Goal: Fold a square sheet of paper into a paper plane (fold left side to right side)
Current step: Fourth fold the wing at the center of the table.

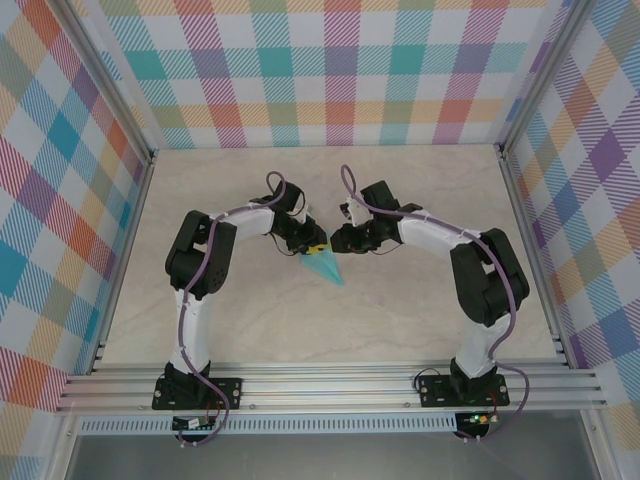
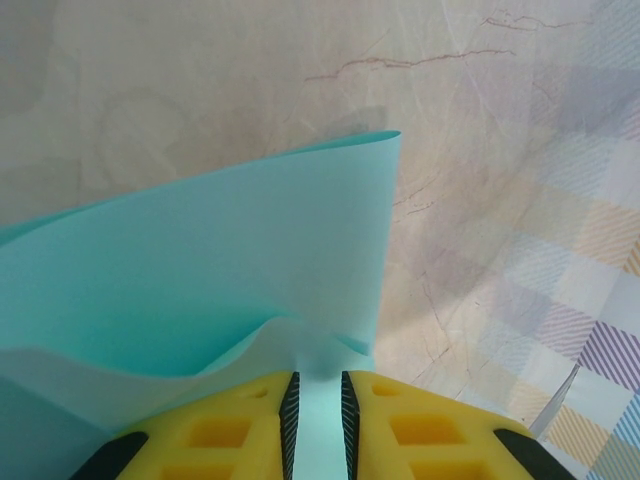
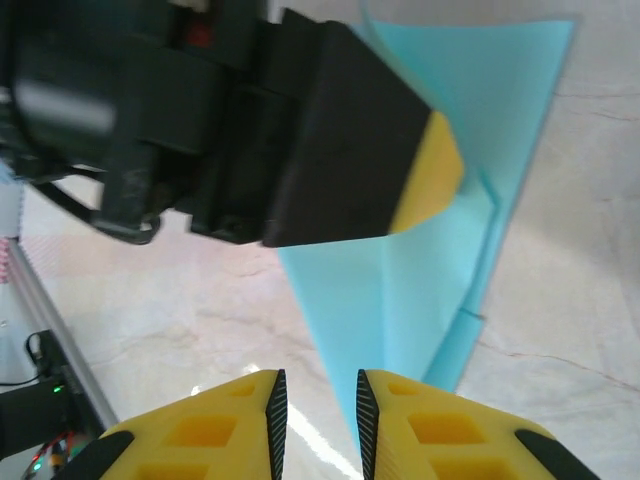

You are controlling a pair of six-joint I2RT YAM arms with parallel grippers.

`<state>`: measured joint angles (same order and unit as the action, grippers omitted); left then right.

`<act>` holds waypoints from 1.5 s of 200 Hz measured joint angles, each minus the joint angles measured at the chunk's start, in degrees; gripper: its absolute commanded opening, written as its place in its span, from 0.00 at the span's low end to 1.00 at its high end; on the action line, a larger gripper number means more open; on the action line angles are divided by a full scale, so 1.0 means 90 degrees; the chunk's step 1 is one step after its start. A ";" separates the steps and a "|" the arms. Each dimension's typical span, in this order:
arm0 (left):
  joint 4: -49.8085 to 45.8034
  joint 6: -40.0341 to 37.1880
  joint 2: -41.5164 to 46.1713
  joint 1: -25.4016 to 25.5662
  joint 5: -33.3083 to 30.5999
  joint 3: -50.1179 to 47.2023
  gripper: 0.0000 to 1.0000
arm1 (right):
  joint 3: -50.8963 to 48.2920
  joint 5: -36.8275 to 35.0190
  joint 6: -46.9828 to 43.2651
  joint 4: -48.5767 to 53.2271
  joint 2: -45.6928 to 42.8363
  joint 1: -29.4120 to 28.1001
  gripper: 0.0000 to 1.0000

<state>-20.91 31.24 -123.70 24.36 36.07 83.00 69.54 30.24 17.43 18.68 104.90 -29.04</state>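
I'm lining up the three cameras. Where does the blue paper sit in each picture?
Top view: blue paper at picture centre, tip pointing down-right.
Left wrist: paper fills left and centre, under the parted fingers at the bottom edge.
Right wrist: paper runs from upper right down to bottom centre.
Shared landmark: the left gripper, yellow-fingered, open over the paper.

This is a robotics lab test cell (nothing domestic about it). A pale marble-patterned tabletop is boxed in along its left, right and far edges by upright panels printed in pastel plaid. The panels are held in bare silver aluminium extrusion framing. At the near edge, a white-and-black jointed left robot arm and a matching right robot arm stand on black base plates. Purple cables run along the arms. A small circuit board with a lit green lamp hangs below the near right corner.
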 measured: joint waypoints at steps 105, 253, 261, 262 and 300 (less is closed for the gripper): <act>0.0015 0.0000 0.0005 0.0000 0.0000 -0.0017 0.21 | -0.0102 0.0384 0.0182 -0.0032 0.0843 -0.0318 0.26; 0.0010 -0.0024 0.0002 0.0000 -0.0012 -0.0017 0.21 | -0.0277 0.0119 -0.0068 0.0347 0.0879 -0.0342 0.20; 0.0010 -0.0027 0.0002 0.0000 -0.0012 -0.0017 0.21 | -0.0291 0.0092 -0.0092 0.0364 0.0879 -0.0355 0.20; 0.0010 -0.0027 0.0002 0.0000 -0.0012 -0.0017 0.21 | -0.0294 0.0087 -0.0097 0.0367 0.0879 -0.0357 0.20; 0.0002 -0.0070 0.0002 0.0000 -0.0015 -0.0015 0.21 | -0.0347 -0.0017 -0.0233 0.0389 0.0877 -0.0386 0.17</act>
<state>-20.88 30.61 -123.68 24.36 35.94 82.87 66.41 30.09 15.33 22.17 112.79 -32.51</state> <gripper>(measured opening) 0.206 0.180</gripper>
